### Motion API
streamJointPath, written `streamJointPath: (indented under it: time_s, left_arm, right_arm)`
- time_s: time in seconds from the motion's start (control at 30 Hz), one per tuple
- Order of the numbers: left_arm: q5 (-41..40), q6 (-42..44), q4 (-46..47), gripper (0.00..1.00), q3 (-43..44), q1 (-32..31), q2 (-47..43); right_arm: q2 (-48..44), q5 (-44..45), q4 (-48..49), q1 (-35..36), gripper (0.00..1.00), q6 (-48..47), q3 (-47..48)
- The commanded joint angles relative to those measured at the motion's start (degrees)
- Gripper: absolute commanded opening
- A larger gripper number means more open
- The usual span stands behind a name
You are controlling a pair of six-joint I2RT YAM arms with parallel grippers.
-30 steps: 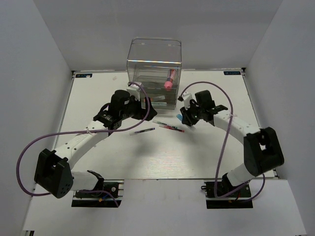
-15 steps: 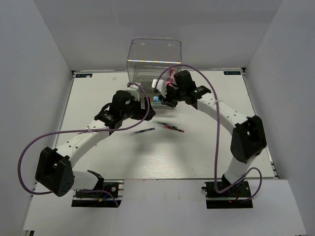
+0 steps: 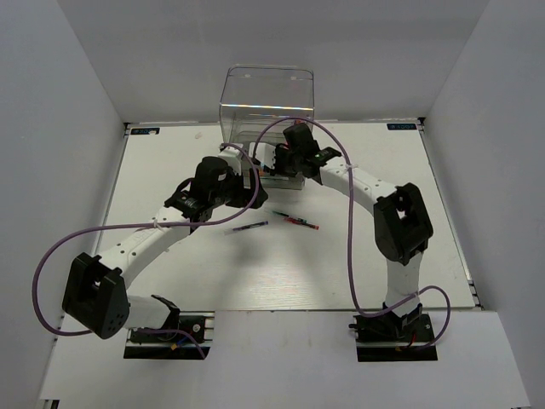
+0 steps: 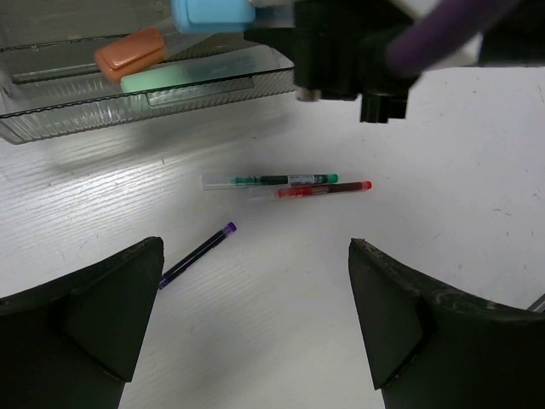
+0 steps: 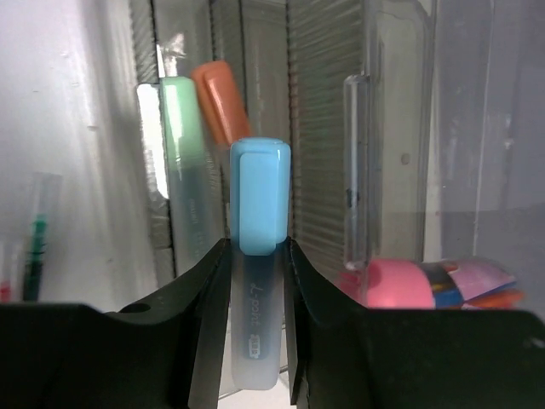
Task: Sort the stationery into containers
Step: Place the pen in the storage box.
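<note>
My right gripper (image 5: 258, 249) is shut on a light-blue marker (image 5: 260, 192), cap pointing away from me. It holds it at the open lower drawer (image 4: 77, 119) of the clear organizer (image 3: 266, 98). An orange-capped marker (image 5: 220, 98) and a green marker (image 5: 180, 179) lie in that drawer. A pink tube (image 5: 396, 285) shows through the clear wall. My left gripper (image 4: 255, 285) hangs open over the table, with nothing between its fingers. Ahead of it on the table lie a green pen (image 4: 272, 180), a red pen (image 4: 324, 188) and a purple-capped dark pen (image 4: 196, 253).
The organizer stands at the back middle of the white table (image 3: 170, 162), against the rear wall. White walls close in the left, right and back. The right arm (image 3: 358, 183) arches across from the right, its purple cable looping above it.
My right arm has swung left and back from the table's right middle to the organizer's drawer, carrying the light-blue marker. The left arm has stayed put.
</note>
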Motion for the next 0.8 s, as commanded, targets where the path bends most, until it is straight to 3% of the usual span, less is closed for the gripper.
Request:
streamJointPath:
  time_s: [0.0, 0.13, 0.17, 0.27, 0.33, 0.6, 0.77]
  left_arm:
    - [-1.0, -0.1, -0.1, 0.99, 2.1, 0.0, -0.3]
    - [-1.0, -0.1, -0.6, 0.99, 2.1, 0.0, -0.3]
    - [-1.0, -0.1, -0.6, 0.99, 2.1, 0.0, -0.3]
    - [-1.5, -0.1, -0.6, 0.99, 2.1, 0.0, -0.3]
    - [-1.5, -0.1, -0.6, 0.99, 2.1, 0.0, -0.3]
    - [-1.5, -0.1, -0.6, 0.99, 2.1, 0.0, 0.2]
    - [-2.0, -0.1, -0.1, 0.87, 1.6, 0.0, -0.8]
  right_arm:
    - [1.7, 1.4, 3.3, 0.0, 0.02, -2.4, 3.8]
    - [3.5, 1.0, 2.1, 0.1, 0.09, -2.1, 6.3]
    - [3.7, 0.8, 1.9, 0.2, 0.20, -1.7, 6.2]
    - [3.8, 0.0, 1.5, 0.0, 0.37, -0.3, 6.1]
    - [3.1, -0.7, 1.4, 0.0, 0.43, 1.3, 6.1]
    - [-0.7, -3.4, 0.9, -0.2, 0.47, 5.2, 4.3]
    - [-5.1, -3.8, 2.1, -0.3, 0.42, 9.3, 0.3]
